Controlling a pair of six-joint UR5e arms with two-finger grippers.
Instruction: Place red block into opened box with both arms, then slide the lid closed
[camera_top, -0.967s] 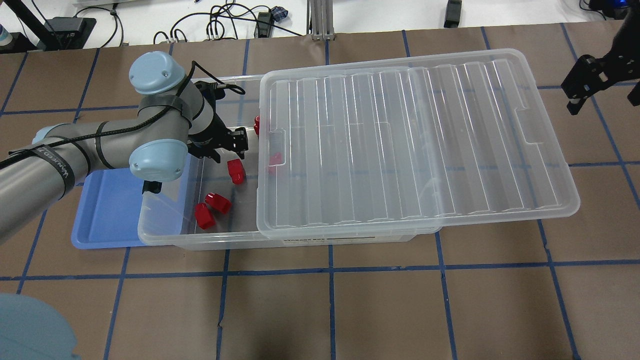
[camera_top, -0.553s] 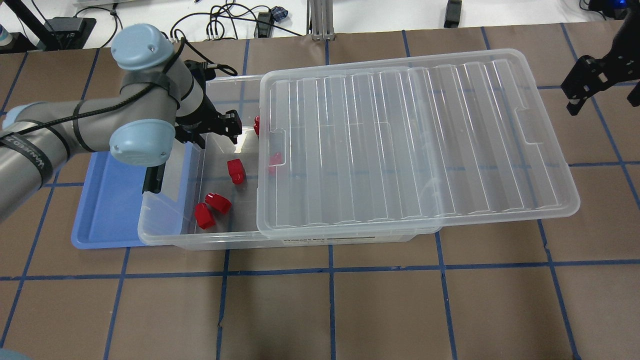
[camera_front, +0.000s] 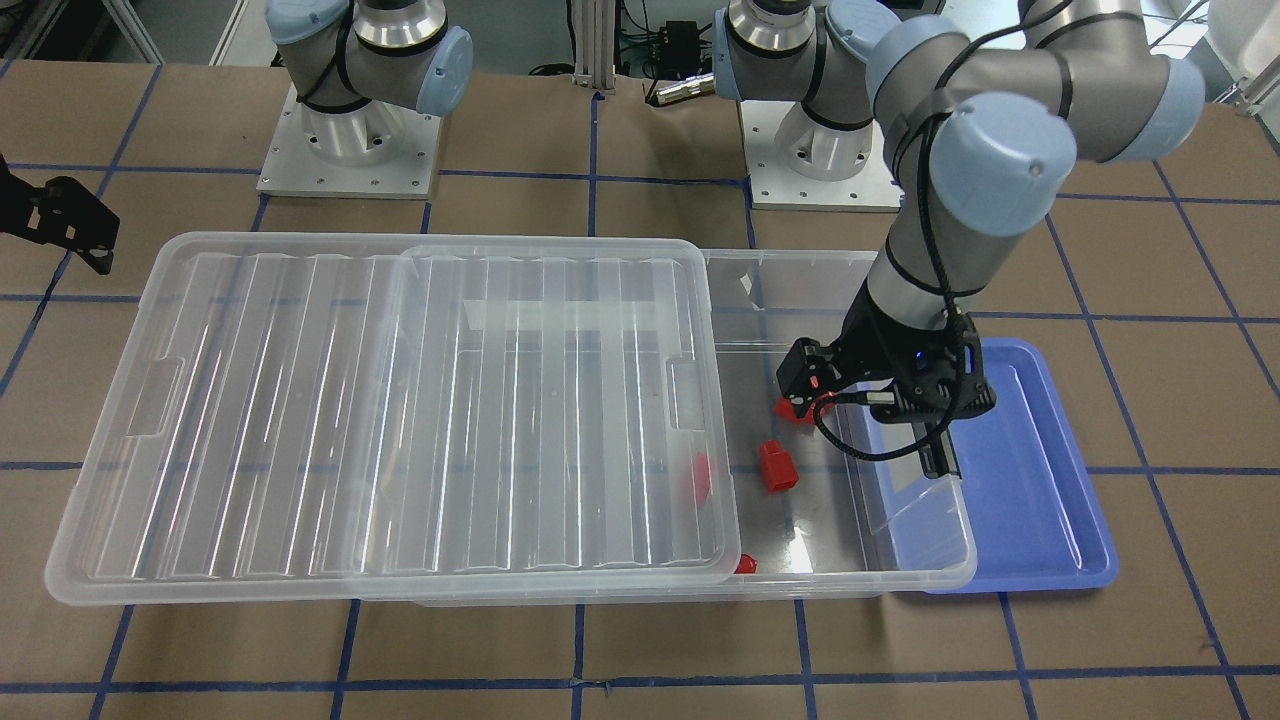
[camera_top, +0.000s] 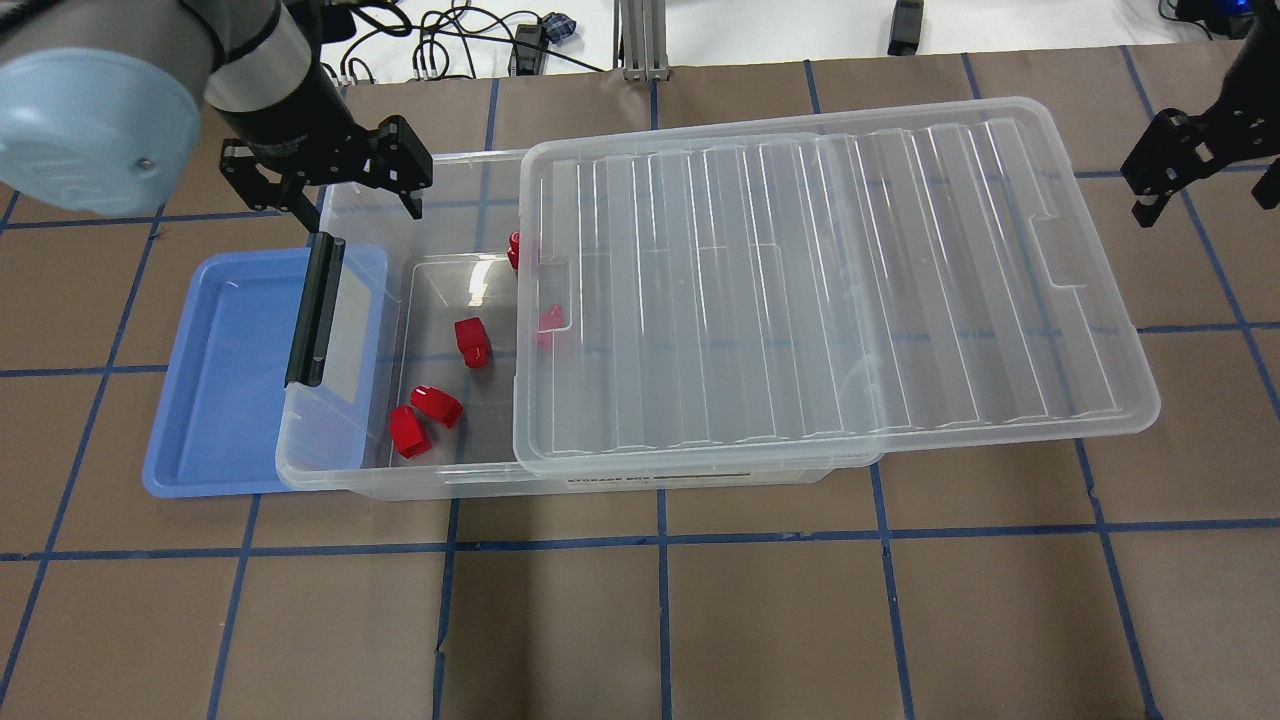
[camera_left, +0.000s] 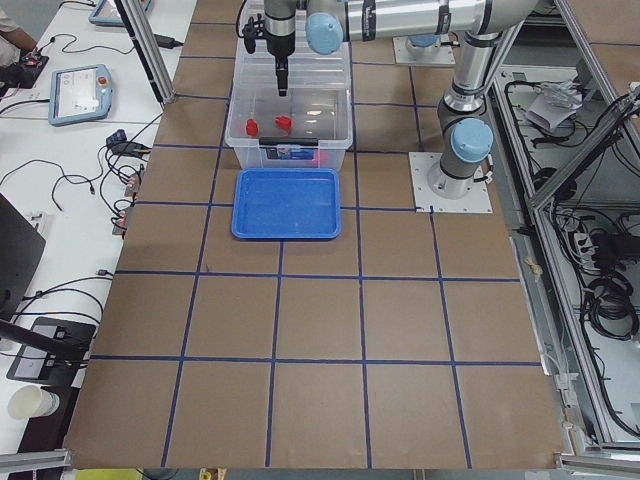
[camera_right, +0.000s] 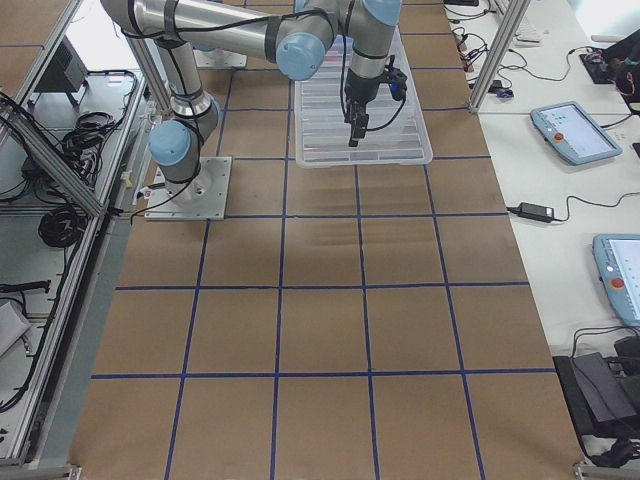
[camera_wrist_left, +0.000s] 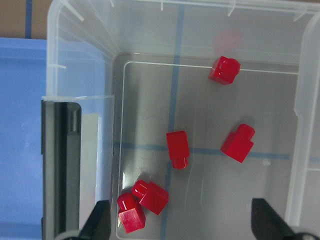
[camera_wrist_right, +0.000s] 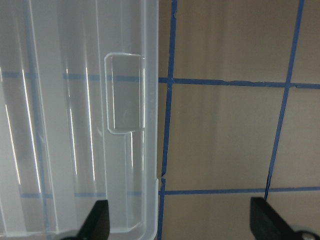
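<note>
Since the earlier overhead frame, the left pincer (camera_top: 355, 200) has risen out of the box (camera_top: 330, 470) and now hangs over its far left corner. The blocks, lid and right pincer are unchanged.

Front-facing view: the lid (camera_front: 400, 420) covers most of the box. It is offset toward the robot's right and leaves the handle end uncovered.

Overhead view: three red blocks (camera_top: 472, 342) lie on the uncovered floor, and two more lie at or under the lid's edge. A blue tray (camera_top: 220, 400) lies just beside the handle end on the counter (camera_top: 700, 620). The right pincer (camera_top: 1150, 185) hovers beyond the lid's right end.

Exterior right view: the near arm's pincer hangs above the lid's near end.

Left wrist view: the fingers (camera_wrist_left: 97, 225) are spread wide with nothing between them, and five red blocks lie below.

Right wrist view: the fingers (camera_wrist_right: 97, 220) are spread wide and empty, above the lid's notched edge.
</note>
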